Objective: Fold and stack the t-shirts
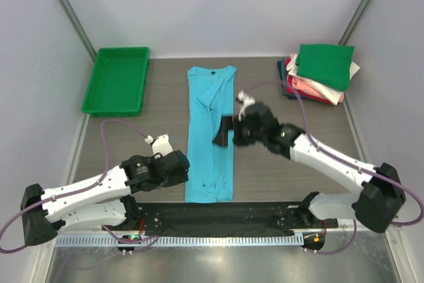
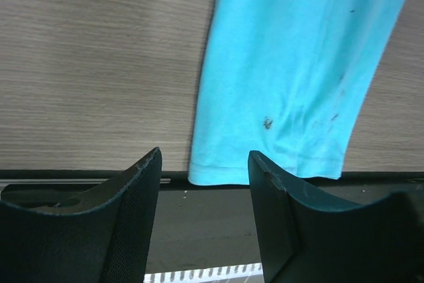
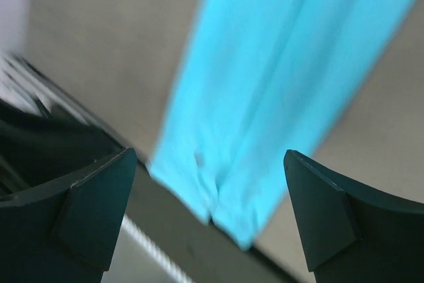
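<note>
bench: wood-look top, taking up most of the top view
turquoise t-shirt: lying flat as a long narrow strip down the middle of the bench, collar pointing at the far edge, hem reaching the near edge
handling: I'm guessing it's light and floppy, so it'll be sagging and sliding rather than holding shape. I'd be pinching both hem corners through all layers.
folded stack: sitting in the far right corner, green one on top, pink, cream, red and navy peeking out below
green tray: sitting in the far left corner
right gripper: hovering over the shirt's right side about mid-length, jaws spread wide, gripping nothing
left gripper: hanging by the hem's left corner at the near edge, jaws apart, empty
writing: not seeing any brand or label, just a few dark specks near the hem
</note>
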Tool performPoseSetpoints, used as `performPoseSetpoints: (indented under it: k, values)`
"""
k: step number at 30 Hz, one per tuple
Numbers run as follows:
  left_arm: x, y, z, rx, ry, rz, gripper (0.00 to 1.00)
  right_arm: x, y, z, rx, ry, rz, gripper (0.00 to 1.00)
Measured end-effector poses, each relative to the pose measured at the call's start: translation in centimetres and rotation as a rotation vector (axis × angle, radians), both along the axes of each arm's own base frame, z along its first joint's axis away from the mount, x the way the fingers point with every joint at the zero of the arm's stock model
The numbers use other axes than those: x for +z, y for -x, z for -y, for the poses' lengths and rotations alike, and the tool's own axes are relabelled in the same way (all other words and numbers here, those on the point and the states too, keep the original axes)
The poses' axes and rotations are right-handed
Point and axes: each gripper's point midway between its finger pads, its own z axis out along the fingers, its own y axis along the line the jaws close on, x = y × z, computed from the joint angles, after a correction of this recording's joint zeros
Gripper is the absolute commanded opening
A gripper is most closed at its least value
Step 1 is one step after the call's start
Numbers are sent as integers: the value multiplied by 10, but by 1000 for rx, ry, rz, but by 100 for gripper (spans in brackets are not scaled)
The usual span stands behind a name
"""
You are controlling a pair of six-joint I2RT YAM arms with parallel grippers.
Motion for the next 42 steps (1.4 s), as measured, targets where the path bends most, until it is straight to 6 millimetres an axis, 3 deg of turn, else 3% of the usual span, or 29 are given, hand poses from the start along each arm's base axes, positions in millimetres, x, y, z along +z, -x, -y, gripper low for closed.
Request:
performPoseSetpoints:
  k: [3,5,8,14,19,23,28,32,37,39,40,41,42]
  values:
    - [-11,5,-6,1,0,-15,55,-76,86,26,17,131,-209,96]
    - [-17,8,-8,1,12,-24,55,-102,125,48,-3,172,-292,93]
    - [-30,14,-11,-2,20,-44,55,-115,158,56,-16,169,-331,92]
    - [-56,25,-11,-2,38,-105,52,-137,200,34,38,187,-376,87]
    - [-69,33,-10,2,62,-144,52,-163,193,32,-25,246,-381,78]
    - [-75,37,-8,2,97,-158,52,-165,182,24,-62,226,-349,70]
    - [-84,43,2,3,157,-178,51,-170,174,18,-86,220,-326,45]
    - [-83,48,15,-17,198,-182,51,-173,173,16,-94,205,-327,40]
    - [-84,55,24,-35,214,-196,48,-176,173,13,-94,189,-330,24]
    - [-86,58,27,-38,213,-206,41,-176,173,11,-92,182,-331,14]
    - [-88,60,27,-36,212,-213,33,-177,173,11,-93,180,-333,10]
    - [-89,61,27,-33,207,-221,19,-178,174,11,-93,176,-335,4]
    - [-92,62,26,-33,196,-226,15,-178,174,11,-93,172,-337,2]
